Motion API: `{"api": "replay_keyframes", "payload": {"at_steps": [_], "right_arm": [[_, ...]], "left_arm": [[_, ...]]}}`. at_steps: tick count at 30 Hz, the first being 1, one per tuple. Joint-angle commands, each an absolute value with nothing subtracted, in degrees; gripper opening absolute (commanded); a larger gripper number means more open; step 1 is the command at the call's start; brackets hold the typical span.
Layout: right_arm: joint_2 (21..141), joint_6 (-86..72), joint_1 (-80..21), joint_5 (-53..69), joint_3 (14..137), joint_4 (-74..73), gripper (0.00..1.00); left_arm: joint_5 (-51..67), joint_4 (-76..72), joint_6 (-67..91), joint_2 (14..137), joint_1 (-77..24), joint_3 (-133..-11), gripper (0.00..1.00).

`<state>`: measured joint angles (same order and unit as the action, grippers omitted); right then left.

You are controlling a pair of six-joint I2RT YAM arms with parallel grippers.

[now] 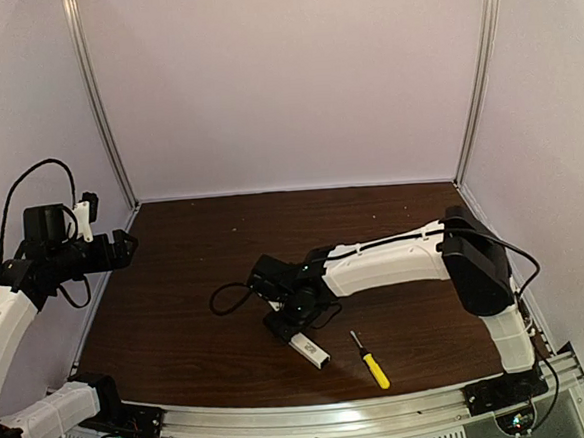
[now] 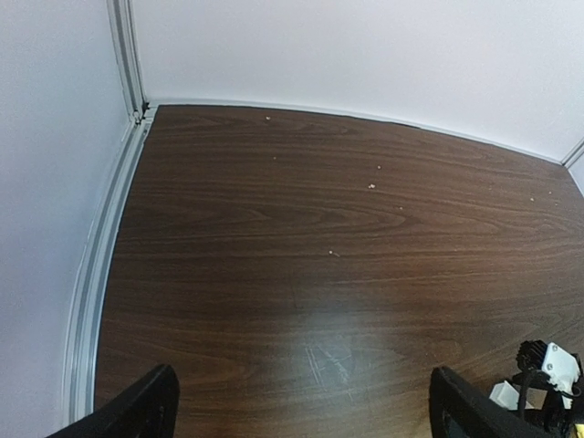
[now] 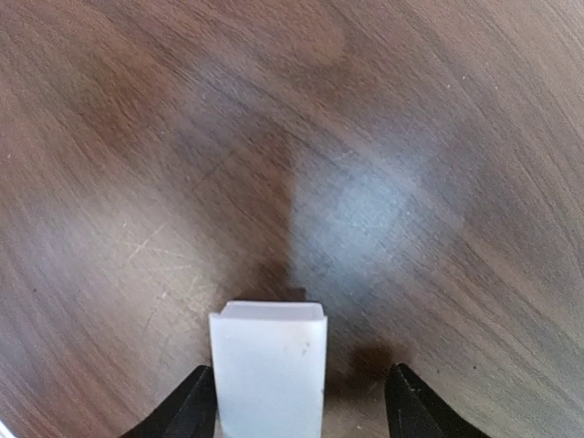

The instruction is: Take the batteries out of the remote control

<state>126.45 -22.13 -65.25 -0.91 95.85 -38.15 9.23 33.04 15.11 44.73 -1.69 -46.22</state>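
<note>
Right gripper (image 3: 301, 394) low over table (image 1: 179, 317), jaws partly open around one end of remote (image 3: 269, 365). One finger (image 3: 190, 411) against remote's side, other finger (image 3: 411, 411) clear of it with a gap showing, so no grip. Remote flat on table near front edge, about mid-width, far end under right gripper in top view. Screwdriver (image 1: 370, 359) just right of remote, also near front edge, not touching it. Left gripper (image 2: 301, 406) held up by left edge, well apart from remote, jaws wide open with only bare wood between them.
</note>
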Motion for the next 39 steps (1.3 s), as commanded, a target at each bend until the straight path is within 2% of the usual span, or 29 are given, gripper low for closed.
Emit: {"api": "replay_keyframes", "payload": {"at_steps": [1, 5, 7, 8, 23, 30, 39], "right_arm": [[119.7, -21.4, -65.8, -3.4, 90.0, -31.2, 0.68], [113.7, -20.7, -65.9, -5.5, 83.3, -24.1, 0.8], [110.1, -20.3, -66.1, -7.1, 78.1, -19.1, 0.96], [108.5, -20.3, -66.2, -8.0, 75.9, -17.1, 0.99], [94.0, -19.7, -70.8, -23.3, 46.9, 5.4, 1.0], [88.3, -14.1, -73.7, -23.0, 31.3, 25.7, 1.0], [92.2, -7.6, -76.5, -22.4, 26.3, 38.7, 1.0]], "left_arm": [[9.5, 30.9, 14.2, 44.8, -1.3, -45.8, 0.97], [9.4, 30.9, 14.2, 44.7, -1.3, -46.0, 0.97], [9.4, 30.9, 14.2, 44.7, -1.3, -46.0, 0.97], [9.4, 31.0, 14.1, 44.6, -1.3, -46.0, 0.97], [-1.8, 31.3, 15.1, 43.4, -1.3, -45.3, 0.97], [-1.3, 31.2, 15.0, 43.4, -1.3, -45.2, 0.97], [-0.2, 31.1, 14.6, 42.8, -1.3, -45.0, 0.97]]}}
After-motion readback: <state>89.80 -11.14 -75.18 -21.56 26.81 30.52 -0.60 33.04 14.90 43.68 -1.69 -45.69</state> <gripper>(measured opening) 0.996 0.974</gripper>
